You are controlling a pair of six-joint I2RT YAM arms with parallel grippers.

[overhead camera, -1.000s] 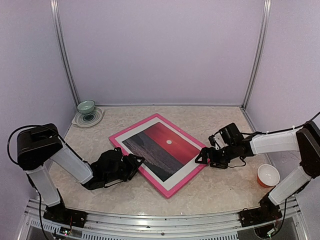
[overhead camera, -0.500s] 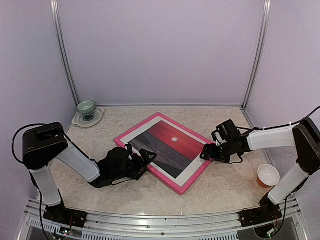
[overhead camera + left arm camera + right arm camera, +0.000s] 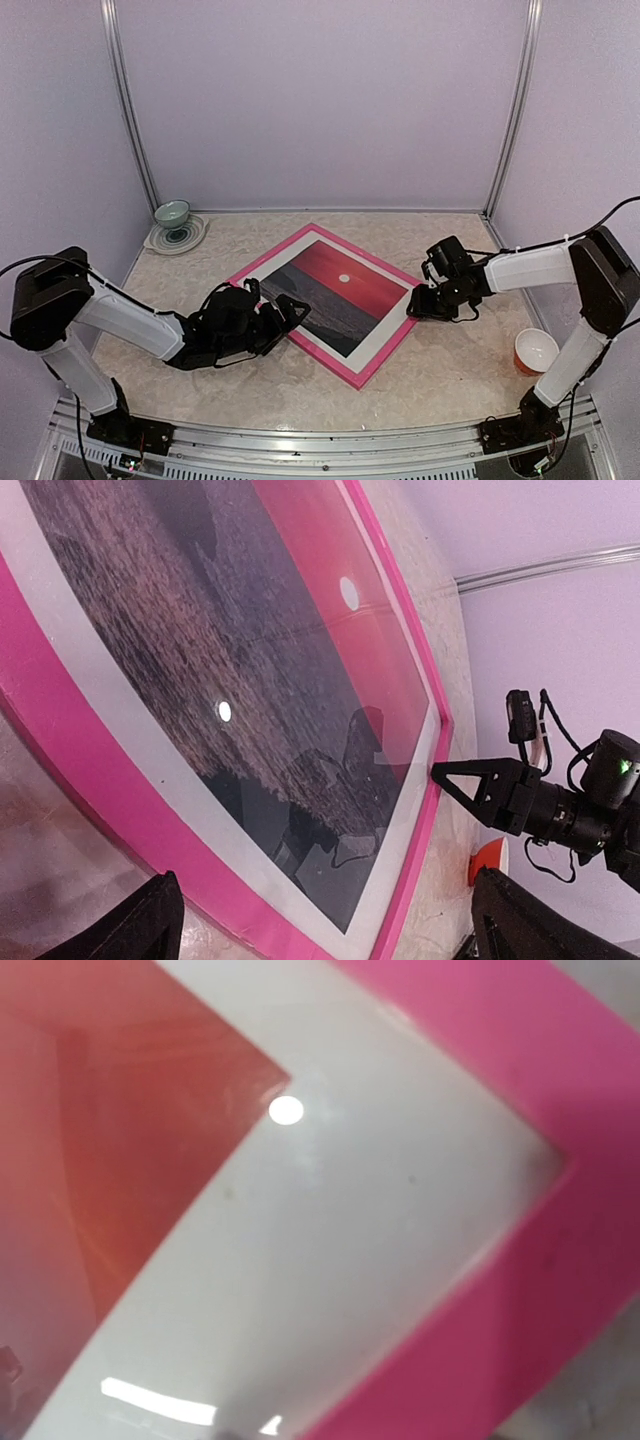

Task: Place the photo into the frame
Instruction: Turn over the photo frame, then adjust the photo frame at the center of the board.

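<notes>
1. The beige speckled stone-look table [image 3: 440, 375] is carrying everything.
2. The large rectangular frame with narrow bright pink rails [image 3: 388, 350] is lying flat and face up at mid-table, turned diamond-wise.
3. The red sunset photo with a small white sun [image 3: 335, 285] is sitting inside the frame, and a white mat board [image 3: 330, 1260] is bordering it.
4. The left gripper [image 3: 278, 300] is hovering over the near-left rail, spread wide and gripping nothing.
5. The right gripper [image 3: 418, 305] is pointing at the frame's right corner. It is about half open; whether it is touching, I cannot tell.
6. Step, as judged: the photo is looking seated, so the arms are tidying the frame. The next move is calling for the left arm to back off while the right gripper stays at the corner and turns the frame.
7. Count: one frame, one photo, one mat, two grippers, one orange cup [image 3: 537, 350], one pale green bowl [image 3: 172, 212].
</notes>
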